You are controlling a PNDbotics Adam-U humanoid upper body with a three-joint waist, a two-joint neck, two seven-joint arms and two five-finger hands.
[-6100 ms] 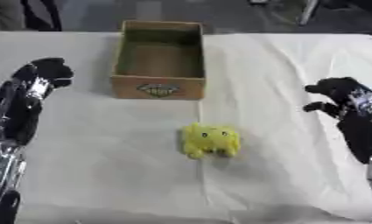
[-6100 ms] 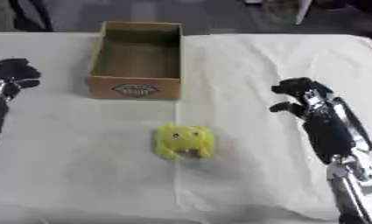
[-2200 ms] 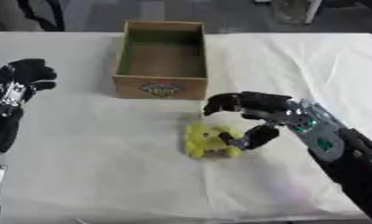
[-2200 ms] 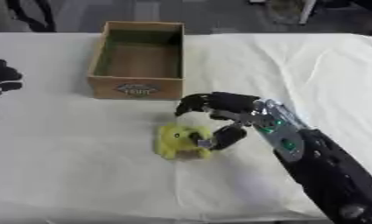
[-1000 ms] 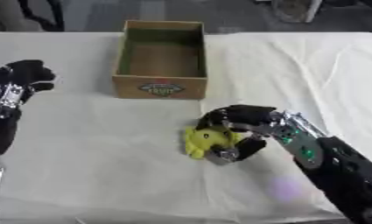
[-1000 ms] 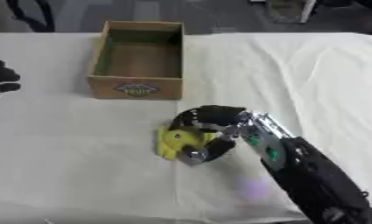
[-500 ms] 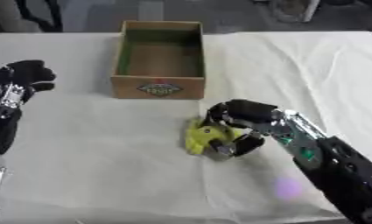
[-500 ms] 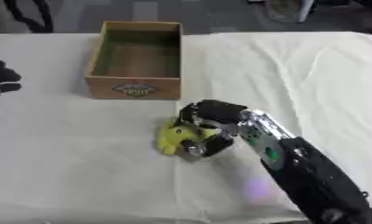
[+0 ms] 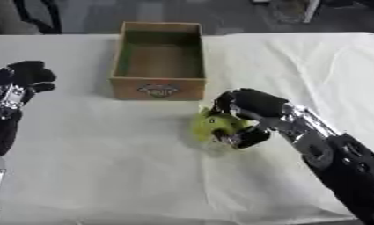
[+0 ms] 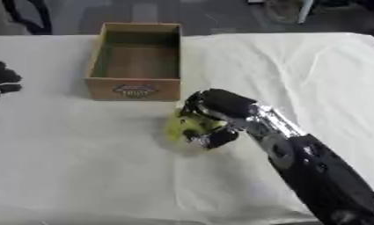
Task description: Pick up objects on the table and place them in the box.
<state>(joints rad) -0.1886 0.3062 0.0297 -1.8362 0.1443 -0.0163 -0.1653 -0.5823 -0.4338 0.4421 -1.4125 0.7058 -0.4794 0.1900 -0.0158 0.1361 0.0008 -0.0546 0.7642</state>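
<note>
Your left hand [image 9: 20, 83] sits idle at the left edge w/ fingers relaxed, holding nothing. Cardboard box [image 9: 159, 60] is at top center; just below its front wall, your right hand [image 9: 247, 114] has fingers curled round the yellow toy [image 9: 209, 127] on the white cloth [image 9: 105, 167].

Both views come from my own head, looking steeply down at the table [image 9: 82, 176] in front of me, near edge at the bottom, far edge up top. My left eye sits a touch to the left, so the box [image 9: 159, 61] lands nearer the middle there, while my right eye shows it shifted left. Both eyes share almost everything: the white cloth, the box at the far centre, the yellow toy [image 9: 210, 126] in the middle, and my right hand [image 9: 247, 115] reaching in from the lower right. My left hand [image 9: 22, 83] shows well at the left edge in the left eye; the right eye catches only a sliver of it.
</note>
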